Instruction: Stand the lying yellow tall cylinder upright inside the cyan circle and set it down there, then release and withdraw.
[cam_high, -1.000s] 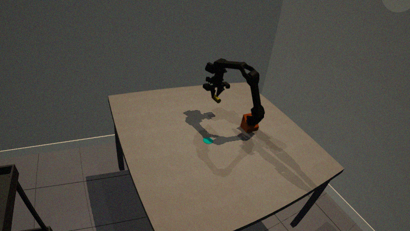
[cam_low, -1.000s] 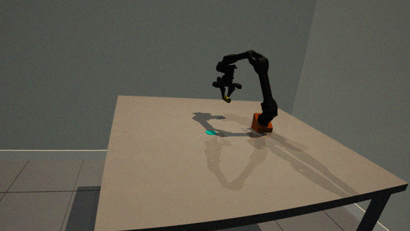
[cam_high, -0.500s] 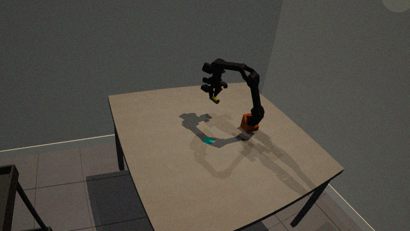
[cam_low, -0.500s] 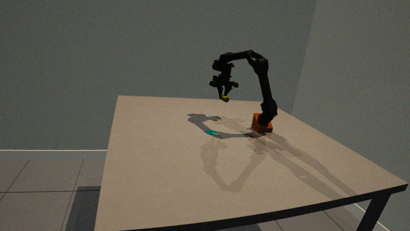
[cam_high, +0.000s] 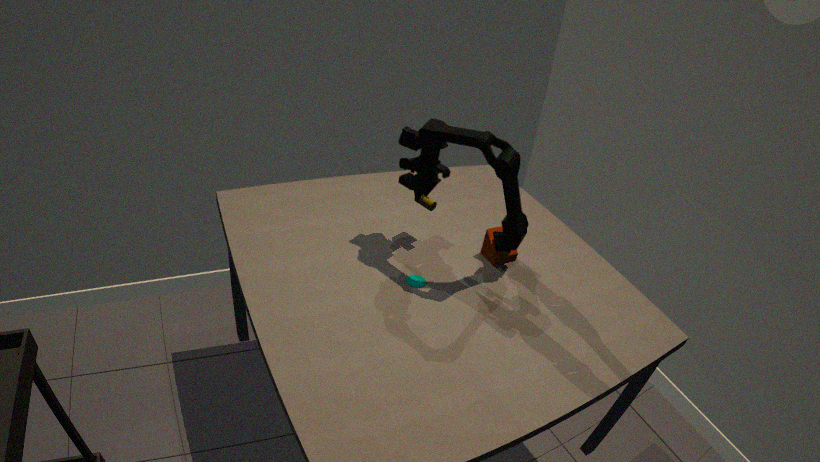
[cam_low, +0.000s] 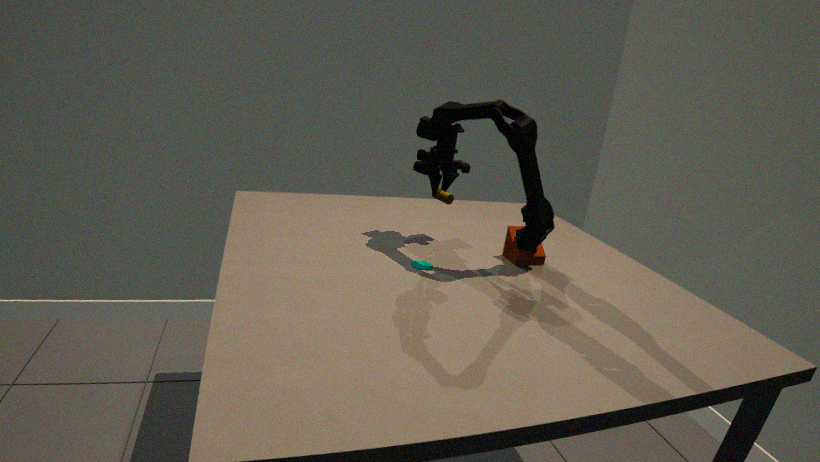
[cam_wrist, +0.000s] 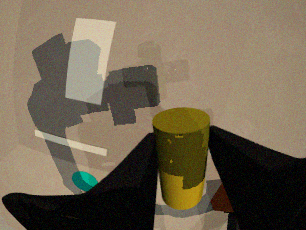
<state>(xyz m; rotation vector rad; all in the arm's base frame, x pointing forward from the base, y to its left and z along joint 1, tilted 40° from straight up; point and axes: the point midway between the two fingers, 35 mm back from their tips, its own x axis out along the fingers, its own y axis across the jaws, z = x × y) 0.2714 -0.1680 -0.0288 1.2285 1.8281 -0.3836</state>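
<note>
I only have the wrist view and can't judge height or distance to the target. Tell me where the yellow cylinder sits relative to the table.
Observer: The yellow cylinder hangs in the air, clear of the table, clamped in the pincer.
Operator: Give me its orientation.
Observer: In the exterior view it lies tilted near horizontal, not upright, sticking out sideways below the fingertips.
Operator: Locate the cyan circle for me.
Observer: The cyan circle lies on the table nearer the top camera than the pincer, apart from the cylinder, partly inside the arm's shadow.
Operator: Report what stands near it.
Observer: Only the arm's orange base, off to one side; nothing stands on the circle.
</note>
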